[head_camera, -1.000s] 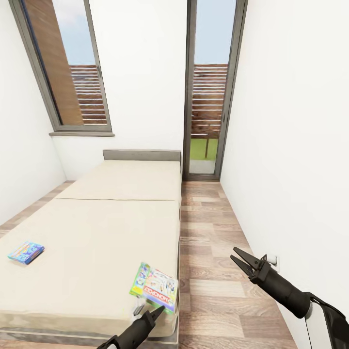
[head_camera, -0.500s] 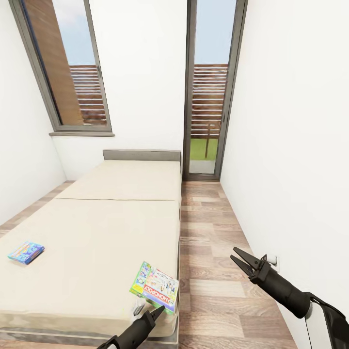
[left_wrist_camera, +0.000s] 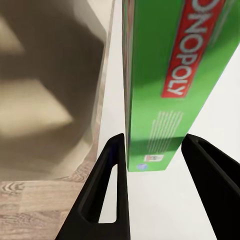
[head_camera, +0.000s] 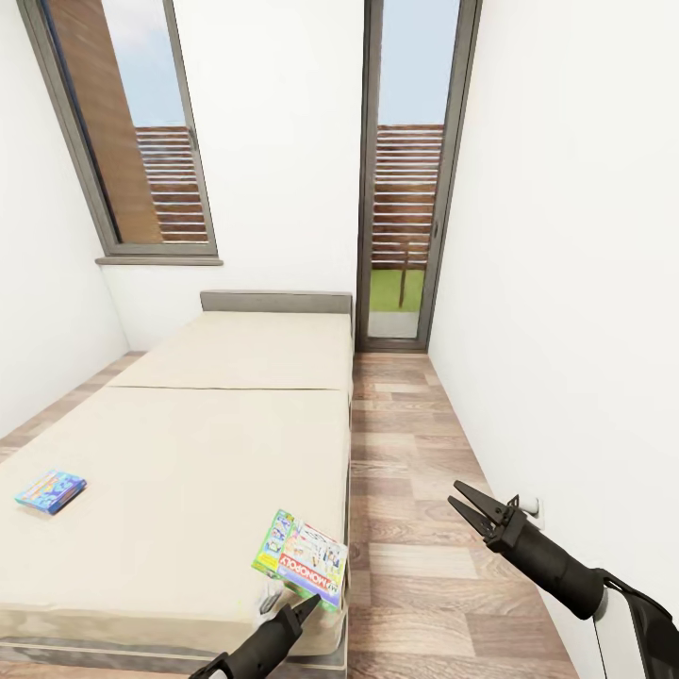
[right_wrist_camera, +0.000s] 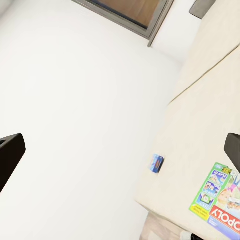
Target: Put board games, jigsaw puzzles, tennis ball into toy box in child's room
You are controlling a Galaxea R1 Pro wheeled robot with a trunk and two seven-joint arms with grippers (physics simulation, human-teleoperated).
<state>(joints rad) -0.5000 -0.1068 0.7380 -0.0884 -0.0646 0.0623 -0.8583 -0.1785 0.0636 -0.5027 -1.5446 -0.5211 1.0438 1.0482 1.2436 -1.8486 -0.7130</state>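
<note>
While the Monopoly box [head_camera: 302,559] overhangs the bed [head_camera: 189,471]'s near right corner between the left gripper [head_camera: 304,608]'s spread fingers (unclamped), the right gripper [head_camera: 456,501] gapes over bare floor [head_camera: 415,566].

A white wall outlet [head_camera: 531,509] sits low on the wall just beside the jaws of the right gripper [head_camera: 453,493], on their outer side. Wood-plank floor [head_camera: 415,566] lies beneath those jaws. Far ahead of them stand 2 dark-framed openings: a tall glazed door [head_camera: 369,189] almost straight ahead and a window [head_camera: 158,258] further to the left. Beyond the glass show a slatted wooden fence [head_camera: 405,198], grass [head_camera: 394,290] and blue sky [head_camera: 415,57].
</note>
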